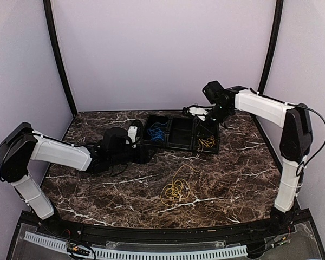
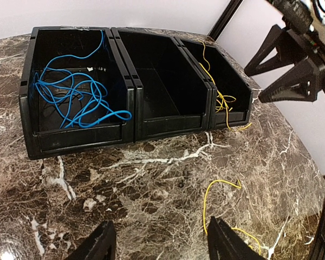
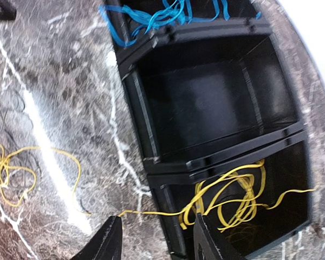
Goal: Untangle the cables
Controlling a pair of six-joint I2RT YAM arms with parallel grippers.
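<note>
Marble tabletop [image 1: 244,179]: L gripper [image 2: 160,244] & R gripper [image 3: 154,238] both open, empty; yellow cable [image 3: 249,192] trailing over bin [image 3: 290,168] lip, lower frame, may snag on R.

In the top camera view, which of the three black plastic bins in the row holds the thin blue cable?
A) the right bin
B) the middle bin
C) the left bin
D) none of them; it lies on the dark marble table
C: the thin blue cable lies in loose loops inside the left black plastic bin, while the right bin holds a thin yellow cable.
</note>
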